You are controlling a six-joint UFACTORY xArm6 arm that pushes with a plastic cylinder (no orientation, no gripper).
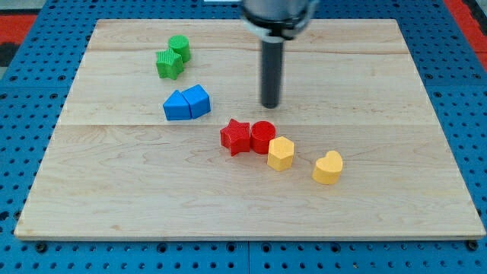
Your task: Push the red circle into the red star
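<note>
My tip (271,104) sits on the table (380,76), just above the red circle (262,136) in the view and apart from it; I have no fingers, only the rod. The circle touches the red star (236,137) on its left, and a yellow block (280,153) touches it at lower right.

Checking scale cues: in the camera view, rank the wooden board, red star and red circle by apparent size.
1. wooden board, by far the largest.
2. red star and red circle: they look about alike, so I won't rank them.
</note>
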